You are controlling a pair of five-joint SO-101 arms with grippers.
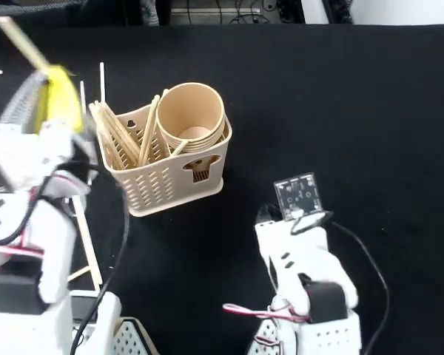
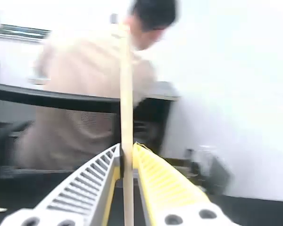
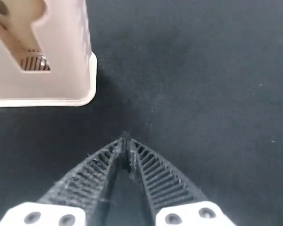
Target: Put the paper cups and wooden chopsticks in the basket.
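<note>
A beige slotted basket stands left of the table's middle. Inside it are stacked paper cups and several wooden chopsticks leaning against its left end. To the left of the basket my left gripper, white and yellow, is raised and shut on one wooden chopstick that points up and away. In the left wrist view that chopstick runs straight out between the closed fingers of the left gripper. My black right gripper is shut and empty, low over the cloth near the basket's corner.
A loose chopstick lies on the black cloth beside the left arm's base, and a thin stick lies behind the basket. The right arm's base stands at the front right. Open cloth stretches to the right of the basket.
</note>
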